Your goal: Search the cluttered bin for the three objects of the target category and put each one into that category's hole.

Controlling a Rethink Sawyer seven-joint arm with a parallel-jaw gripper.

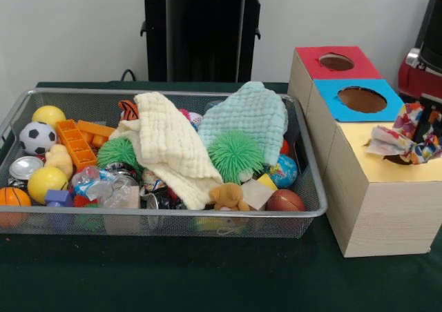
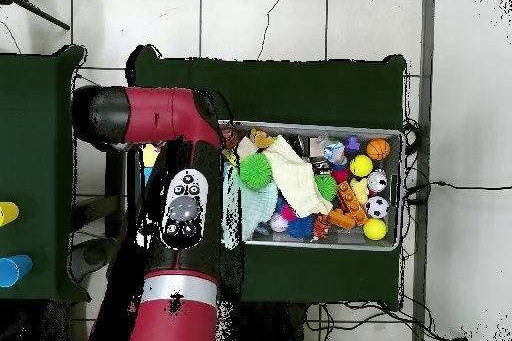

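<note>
Over the yellow-topped box (image 1: 387,188), patchwork cloth (image 1: 407,141) at the gripper (image 1: 429,129), grip unclear; cloths (image 1: 173,146) heaped across the toy-filled bin (image 1: 173,219).

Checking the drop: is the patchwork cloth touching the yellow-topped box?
Cannot tell: front view shows the patchwork cloth overlapping the yellow top, possibly hovering; overhead hides it.
</note>
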